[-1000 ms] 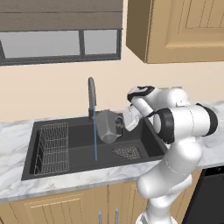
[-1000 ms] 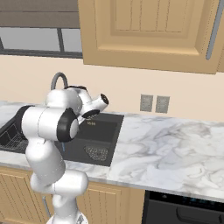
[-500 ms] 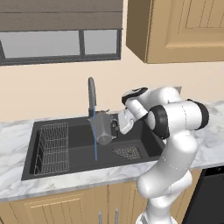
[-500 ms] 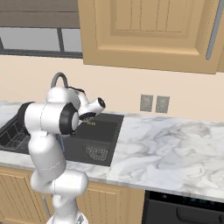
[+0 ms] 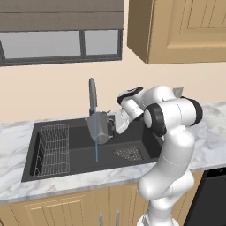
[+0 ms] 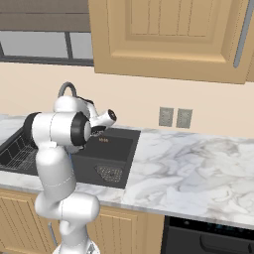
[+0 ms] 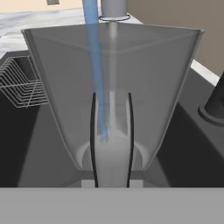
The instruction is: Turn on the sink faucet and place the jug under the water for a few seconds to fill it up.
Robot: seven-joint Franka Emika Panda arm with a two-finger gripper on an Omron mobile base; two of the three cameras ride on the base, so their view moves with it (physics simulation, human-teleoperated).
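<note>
The grey faceted jug (image 5: 99, 127) hangs over the black sink (image 5: 75, 165), just below the spout of the dark sink faucet (image 5: 92, 95). My gripper (image 5: 111, 126) is on the jug's right side, shut on its dark loop handle (image 7: 111, 140). The water (image 5: 96, 148) falls as a thin blue stream in line with the jug and shows again below it, down to the basin floor. In the hand view the water (image 7: 94, 65) drops from the faucet spout (image 7: 113, 6) through the jug's (image 7: 57, 87) wide rim and ends near its bottom.
A wire rack (image 5: 52, 150) fills the sink's left part and a perforated drain plate (image 5: 128, 153) lies at its right. My own arm covers most of the sink (image 6: 116, 149) in the right base view. The marble counter (image 6: 198, 168) stretches to the right, with cabinets overhead.
My gripper has carried the jug leftward from beside the stream to under the faucet spout. The water has kept running.
</note>
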